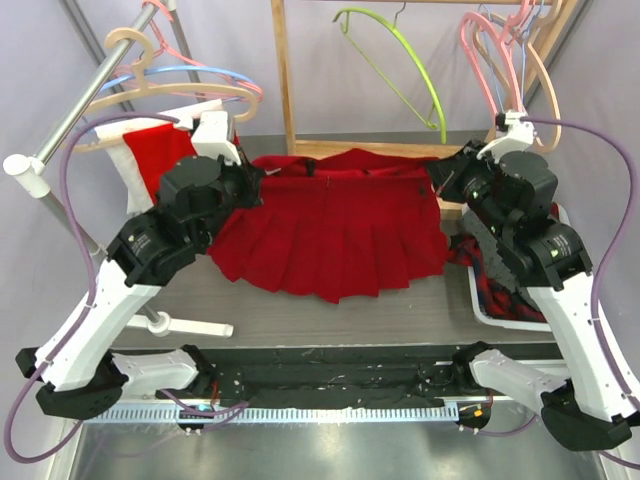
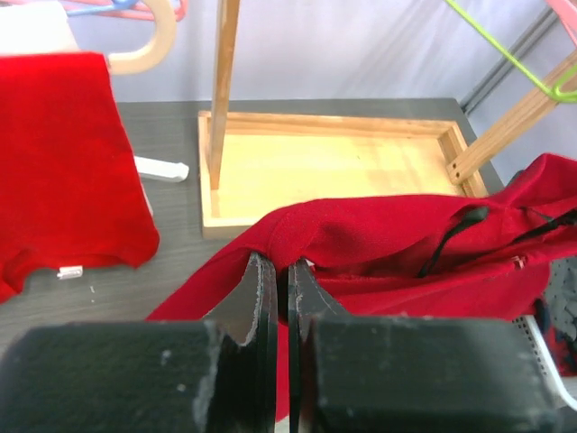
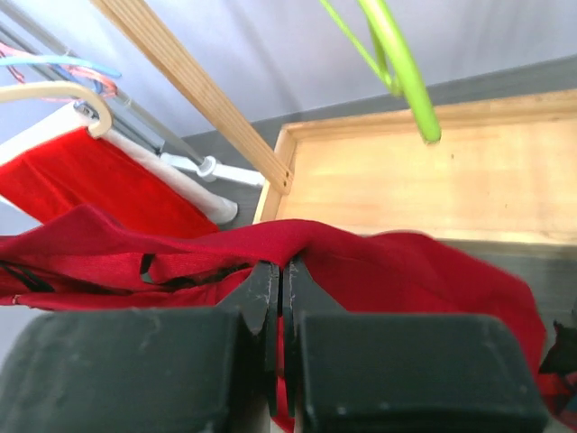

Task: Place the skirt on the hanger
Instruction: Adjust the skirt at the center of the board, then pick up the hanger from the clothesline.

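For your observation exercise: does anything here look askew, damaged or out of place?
Nothing stands out. The left hand and right hand are shut on the skirt, at its waistband; the green hanger hangs bare.

Basket point(image 1: 500, 318) at 3 o'clock mostly hidden by right arm point(image 1: 540, 250); green hanger point(image 3: 397, 63) cut off at 12 o'clock.
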### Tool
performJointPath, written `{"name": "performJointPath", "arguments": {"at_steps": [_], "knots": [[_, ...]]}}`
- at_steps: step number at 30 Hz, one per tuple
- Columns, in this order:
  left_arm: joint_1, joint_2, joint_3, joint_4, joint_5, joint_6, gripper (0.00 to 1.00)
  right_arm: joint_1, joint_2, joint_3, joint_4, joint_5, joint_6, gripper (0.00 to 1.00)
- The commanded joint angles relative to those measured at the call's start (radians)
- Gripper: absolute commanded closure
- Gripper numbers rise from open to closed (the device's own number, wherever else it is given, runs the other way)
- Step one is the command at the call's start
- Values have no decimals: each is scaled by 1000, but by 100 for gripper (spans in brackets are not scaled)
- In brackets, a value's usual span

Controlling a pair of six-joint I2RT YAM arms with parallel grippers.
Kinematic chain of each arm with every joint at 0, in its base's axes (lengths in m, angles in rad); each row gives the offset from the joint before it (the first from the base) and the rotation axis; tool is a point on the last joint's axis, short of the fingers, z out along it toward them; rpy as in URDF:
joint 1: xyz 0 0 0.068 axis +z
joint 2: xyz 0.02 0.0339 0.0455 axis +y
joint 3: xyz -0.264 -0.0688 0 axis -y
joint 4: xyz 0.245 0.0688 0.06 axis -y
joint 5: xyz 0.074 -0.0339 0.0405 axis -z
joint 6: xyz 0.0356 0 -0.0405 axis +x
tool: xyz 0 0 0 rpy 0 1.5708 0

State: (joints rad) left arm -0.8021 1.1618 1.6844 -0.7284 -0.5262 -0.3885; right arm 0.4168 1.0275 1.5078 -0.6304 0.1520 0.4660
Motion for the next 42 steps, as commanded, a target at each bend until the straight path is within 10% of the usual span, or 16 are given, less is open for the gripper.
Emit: {"name": "performJointPath", "arguments": {"at_steps": [1,14,23,42], "knots": [[14,-57,-152,24,32,-30,100,-7,-59,-172,-22,0,25,99],[14,-13,-689,236,299,-225,100,-7,-150,-793,89,12,160,99],[14,52,-627,228,347,-204,100,-7,-110,-474,-70,80,40,30],[14,36,-672,225,403,-210,100,-148,216,354,-8,236,-240,36]]}}
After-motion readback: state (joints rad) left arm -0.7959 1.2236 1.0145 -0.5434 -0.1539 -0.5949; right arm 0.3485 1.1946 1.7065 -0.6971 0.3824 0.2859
